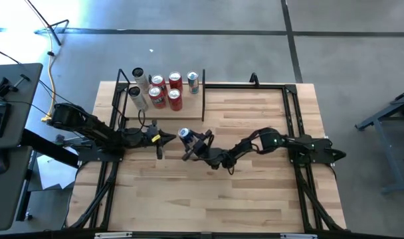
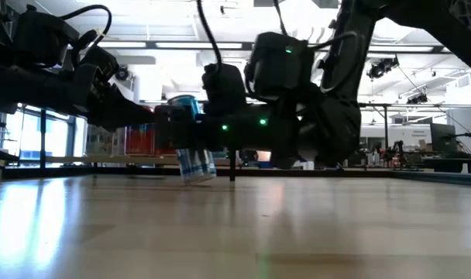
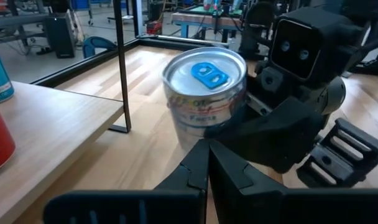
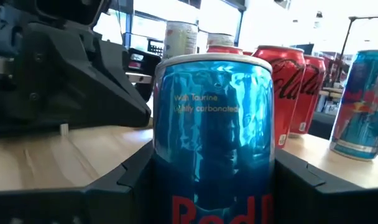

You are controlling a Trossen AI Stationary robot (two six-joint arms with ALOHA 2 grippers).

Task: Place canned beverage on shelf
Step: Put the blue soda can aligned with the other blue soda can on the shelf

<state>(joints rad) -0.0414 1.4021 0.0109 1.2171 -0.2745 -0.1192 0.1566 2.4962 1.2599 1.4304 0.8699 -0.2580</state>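
Observation:
A blue-and-silver canned beverage [image 1: 185,135] stands out on the table, between the fingers of my right gripper [image 1: 189,144], which is shut on it. It fills the right wrist view [image 4: 212,137]. My left gripper [image 1: 163,138] is shut just left of the can; its closed fingertips [image 3: 207,163] point at the can's upper wall, and I cannot tell if they touch. The shelf [image 1: 189,107], a pale board with black rod frames, sits at the table's far left and carries several red, silver and blue cans [image 1: 163,91]. My right gripper pinches the can's side wall [image 4: 170,180] between its two fingers [image 4: 124,183], one on each opposite side. The fingers come level from the table's right. The can is upright, leaning slightly in the low view [image 2: 190,143]. I cannot tell whether its bottom touches the table.
The shelf's black rod frame [image 3: 122,62] stands at the shelf board's right end. Red cans [image 4: 282,87] and a blue can [image 4: 362,102] crowd the board. A black frame rail [image 1: 282,86] runs along the table's far and right edges.

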